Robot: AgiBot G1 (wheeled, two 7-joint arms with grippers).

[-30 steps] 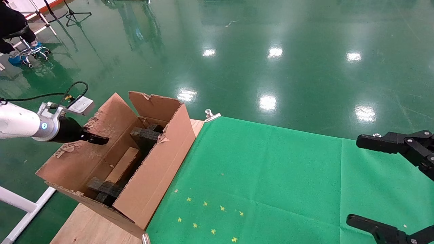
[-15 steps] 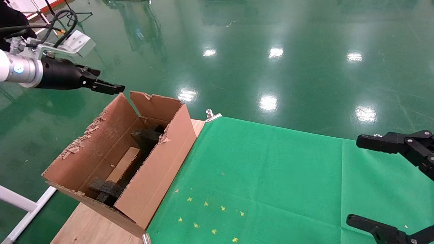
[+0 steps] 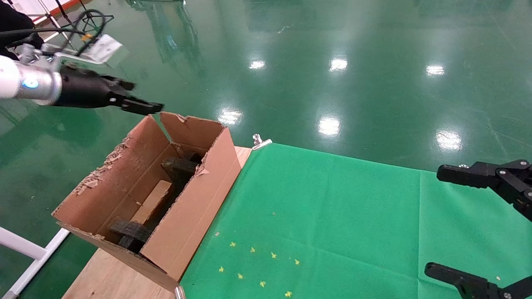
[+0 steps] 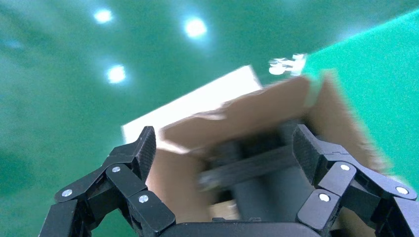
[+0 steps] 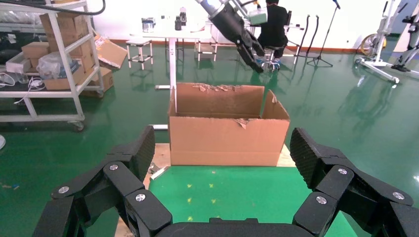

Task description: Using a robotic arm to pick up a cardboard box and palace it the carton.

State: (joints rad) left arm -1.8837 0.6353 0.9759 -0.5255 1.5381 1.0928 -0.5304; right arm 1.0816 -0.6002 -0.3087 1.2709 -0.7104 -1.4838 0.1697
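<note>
The carton stands open on the left end of the table, its flaps torn. The small cardboard box lies inside it between black foam pieces. My left gripper, on the white-and-silver robotic arm, hovers open and empty above the carton's far left corner. In the left wrist view the left gripper is open over the blurred carton. My right gripper is parked open and empty at the right edge. In the right wrist view the right gripper faces the carton and the left arm.
A green cloth with small yellow star marks covers the wooden table, held by a metal clip. A white frame stands at the lower left. A shelf rack with boxes and a seated person are behind.
My left gripper rose from beside the carton's left flap to above its far corner and drifted right. The pushed flap sprang back. The small box stayed inside the carton.
</note>
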